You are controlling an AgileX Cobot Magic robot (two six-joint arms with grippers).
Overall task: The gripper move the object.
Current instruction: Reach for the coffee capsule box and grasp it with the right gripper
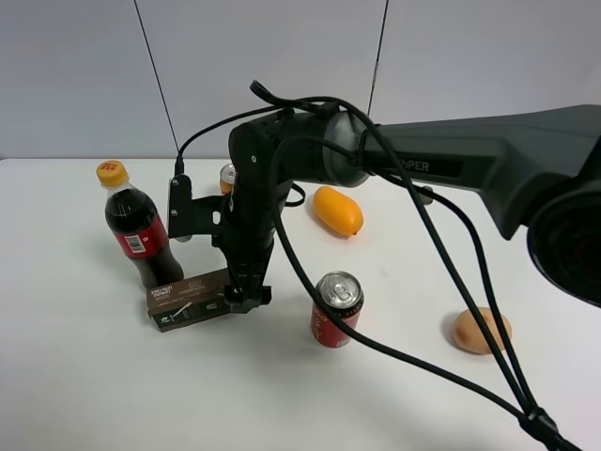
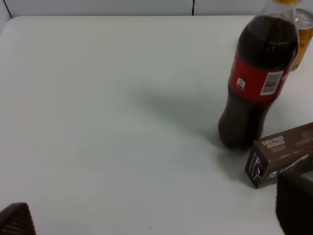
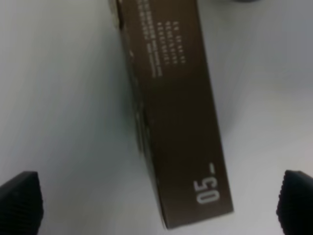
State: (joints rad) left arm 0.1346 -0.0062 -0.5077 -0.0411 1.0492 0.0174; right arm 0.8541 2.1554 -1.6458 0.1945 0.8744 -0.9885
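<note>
The dark brown carton (image 1: 188,301) with white lettering lies flat on the white table, just in front of a cola bottle. It also shows in the left wrist view (image 2: 283,152) and fills the right wrist view (image 3: 176,112). My right gripper (image 1: 246,296) has reached across to the left and hangs low over the carton's right end. In its wrist view the gripper (image 3: 156,203) is open, with one black fingertip (image 3: 19,200) on each side of the carton, not touching it. My left gripper (image 2: 154,215) is open and empty, apart from the carton.
A cola bottle (image 1: 141,235) with an orange cap stands right behind the carton, also in the left wrist view (image 2: 259,78). A red can (image 1: 336,308) stands to the right. A yellow-orange fruit (image 1: 338,210), a second can (image 1: 227,177) and a round bun-like thing (image 1: 482,330) lie farther off.
</note>
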